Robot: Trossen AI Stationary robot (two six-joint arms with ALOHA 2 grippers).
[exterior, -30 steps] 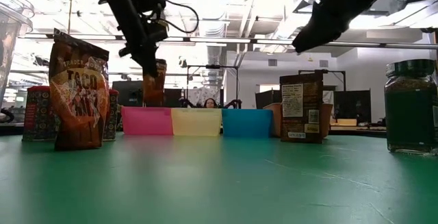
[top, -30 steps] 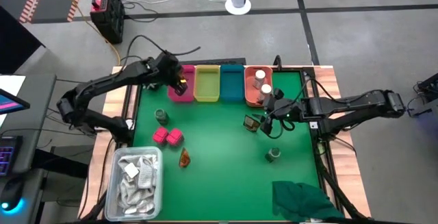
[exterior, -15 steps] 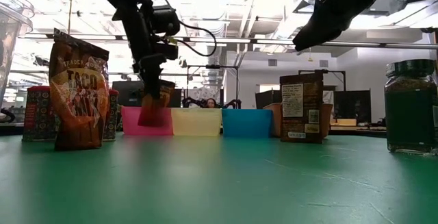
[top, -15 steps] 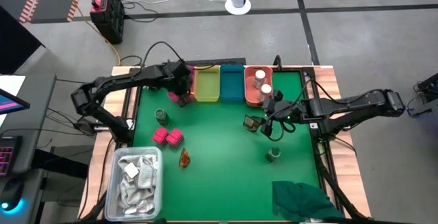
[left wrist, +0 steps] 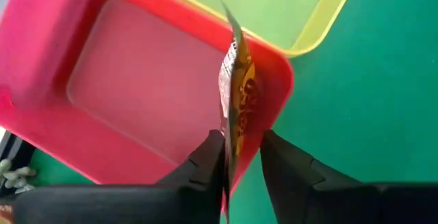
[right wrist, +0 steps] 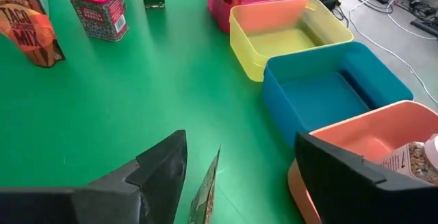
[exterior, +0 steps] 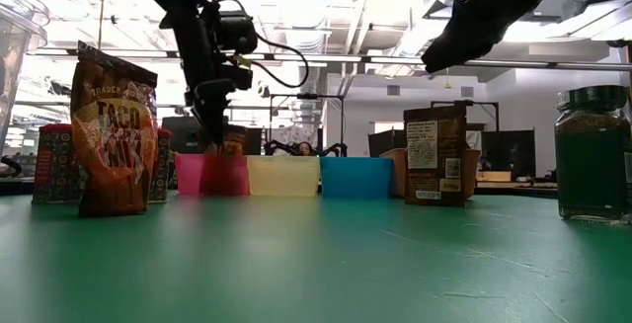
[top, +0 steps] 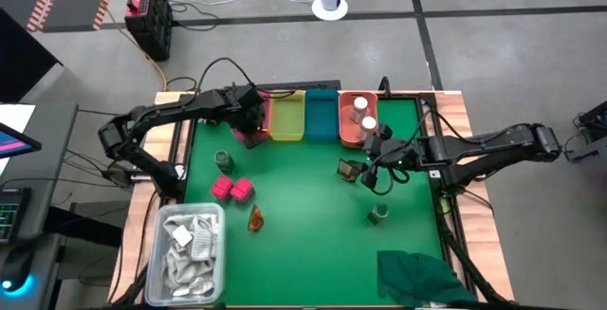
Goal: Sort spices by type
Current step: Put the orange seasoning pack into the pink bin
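Note:
My left gripper (top: 249, 130) (left wrist: 239, 166) is opening around an orange-brown sachet (left wrist: 236, 94), which stands down in the pink bin (top: 248, 111) (exterior: 212, 173). My right gripper (top: 375, 161) (right wrist: 239, 183) hangs open above the small dark packet (top: 347, 169) (exterior: 434, 155), a finger to each side of its top edge (right wrist: 207, 186), not touching. Two white-capped jars (top: 360, 111) sit in the orange bin. On the mat stand two green jars (top: 223, 160) (top: 378, 214), two pink cubes (top: 232, 190) and another sachet (top: 255, 218). My left gripper parts its two fingers around the sachet's upper edge (left wrist: 231, 138), coming from above and pointing down. The sachet stands upright below the fingers, edge-on to the wrist camera, its lower part inside the pink bin by the wall next to the yellow bin.
Yellow bin (top: 287, 116) and teal bin (top: 321, 114) lie in the far row between the pink and orange bins (top: 349, 132). A clear tub of white packets (top: 190, 248) is at the near left, a dark green cloth (top: 417, 277) at the near right. The mat's middle is bare.
My left gripper has come down and slightly toward the near edge, and is now opening around the sachet. The sachet, first hanging above the pink bin, now reaches down inside it.

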